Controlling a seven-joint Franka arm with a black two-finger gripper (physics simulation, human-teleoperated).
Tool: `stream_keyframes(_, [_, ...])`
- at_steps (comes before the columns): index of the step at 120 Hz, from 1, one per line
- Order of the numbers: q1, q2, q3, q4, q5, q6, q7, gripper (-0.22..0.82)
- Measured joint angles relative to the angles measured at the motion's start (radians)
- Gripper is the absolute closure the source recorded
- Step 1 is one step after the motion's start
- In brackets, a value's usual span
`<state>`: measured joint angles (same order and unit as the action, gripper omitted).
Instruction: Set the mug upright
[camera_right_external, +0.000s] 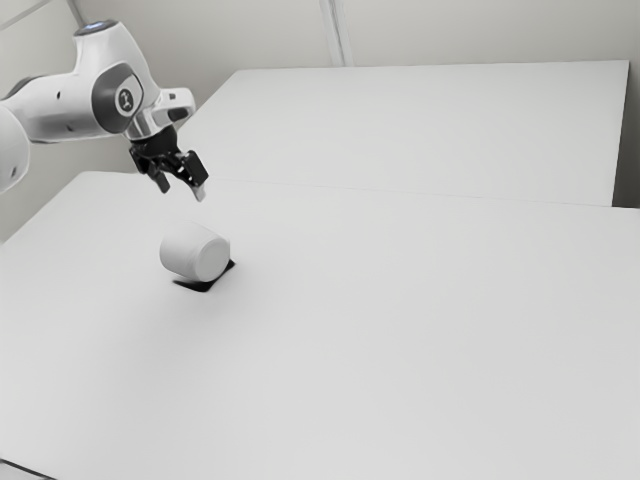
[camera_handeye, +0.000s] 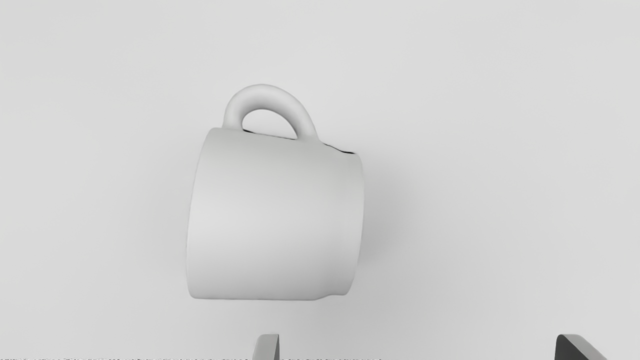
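While 1 mug (camera_right_external: 192, 252) with 1 handle (camera_handeye: 262, 96) lies sideways, 1 gripper (camera_right_external: 182, 190) hovers above, 2 fingers (camera_handeye: 266, 348) spread.

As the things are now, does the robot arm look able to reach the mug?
Likely yes: the gripper hangs open, higher than the mug, with nothing seen between them, though it probably needs some sideways shift first.

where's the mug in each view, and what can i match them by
Exterior view: the mug lies on its side on the table, left of the picture's middle, below the gripper.
Wrist view: it lies a little left of the picture's middle, its handle toward the top edge.
Shared landmark: the open gripper's fingertips, above the mug outside, along the wrist view's bottom edge.
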<state>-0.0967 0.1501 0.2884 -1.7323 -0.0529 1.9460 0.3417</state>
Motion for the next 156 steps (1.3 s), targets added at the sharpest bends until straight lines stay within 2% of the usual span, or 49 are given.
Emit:
stream_keyframes(16, [0.019,-0.004,0.007,-0.006,-0.025,-0.003,0.010,0.00])
stream_keyframes(24, [0.061,0.011,-0.001,-0.006,-0.062,-0.001,0.029,0.00])
stream_keyframes(37, [0.166,0.069,-0.045,0.027,-0.129,-0.001,0.090,0.00])
stream_keyframes(63, [0.269,0.219,-0.054,0.151,-0.286,-0.043,0.245,0.00])
stream_keyframes(94, [0.367,0.402,-0.054,0.358,-0.429,-0.198,0.424,0.00])
stream_keyframes(156, [0.488,0.640,-0.054,0.593,-0.593,-0.566,0.642,0.00])
